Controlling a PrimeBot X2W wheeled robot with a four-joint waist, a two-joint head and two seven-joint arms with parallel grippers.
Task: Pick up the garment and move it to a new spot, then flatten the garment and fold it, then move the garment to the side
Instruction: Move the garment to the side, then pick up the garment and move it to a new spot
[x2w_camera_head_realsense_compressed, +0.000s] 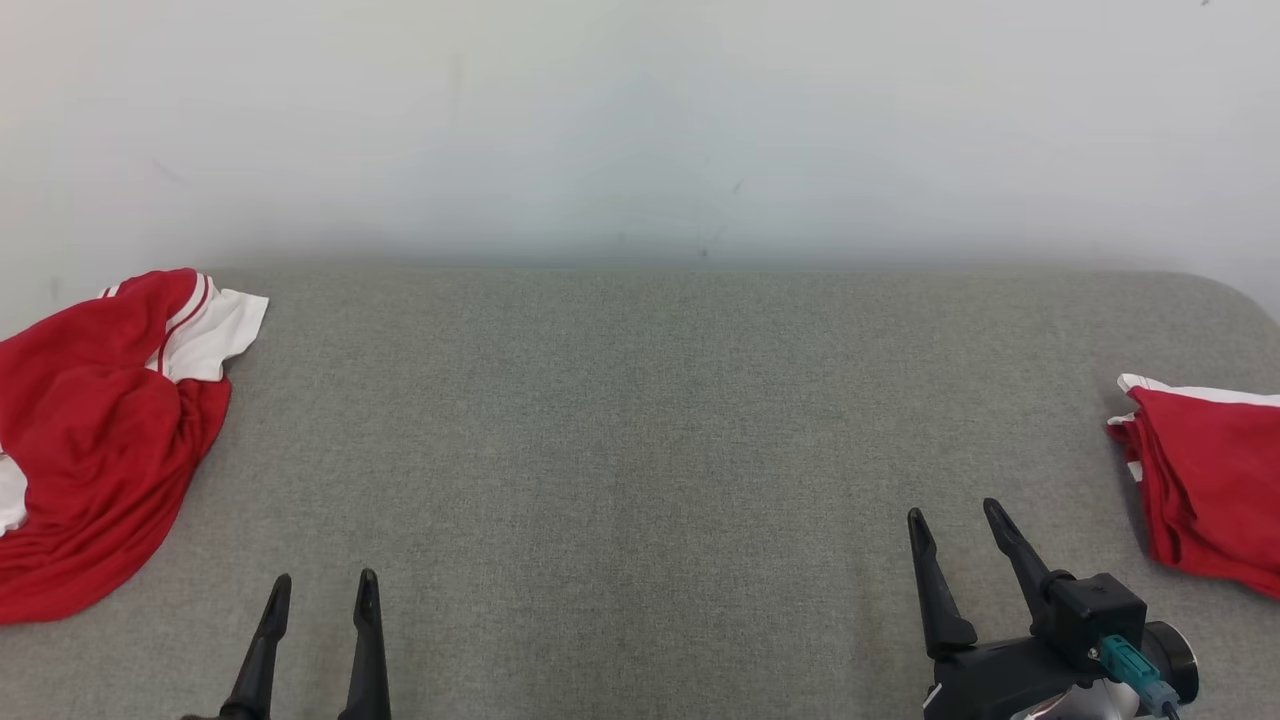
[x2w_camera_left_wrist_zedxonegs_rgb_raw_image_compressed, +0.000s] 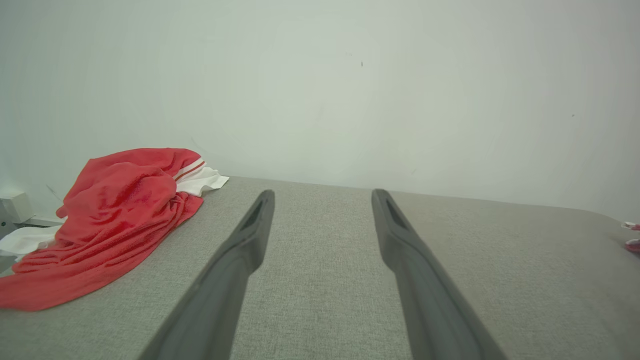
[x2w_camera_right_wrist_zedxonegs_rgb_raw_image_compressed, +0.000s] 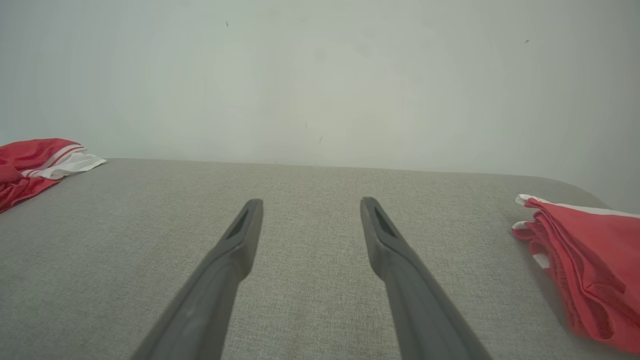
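The crumpled garment (x2w_camera_head_realsense_compressed: 100, 440), red with white trim, lies on the gray bench (x2w_camera_head_realsense_compressed: 640, 420) at the left edge of the frame. It is up and to the left of the left claw (x2w_camera_head_realsense_compressed: 325, 577), near it but not touching. That claw, at the lower left, has its fingers apart and empty. The right claw (x2w_camera_head_realsense_compressed: 952, 508), at the lower right, is also spread and empty. A folded garment (x2w_camera_head_realsense_compressed: 1210, 480), also red, lies to its right at the frame's right edge.

Crumpled garment (x2w_camera_head_realsense_compressed: 100, 440), left: red, white band with thin red stripes, possibly a sleeve.
Folded garment (x2w_camera_head_realsense_compressed: 1215, 480), right: red, white edging.
Upholstered surface (x2w_camera_head_realsense_compressed: 640, 450): heathered grey weave.
Wall (x2w_camera_head_realsense_compressed: 640, 120), far: plain off-white.
Left gripper (x2w_camera_head_realsense_compressed: 325, 585), right gripper (x2w_camera_head_realsense_compressed: 955, 510): black.
Connector (x2w_camera_head_realsense_compressed: 1130, 665): teal.
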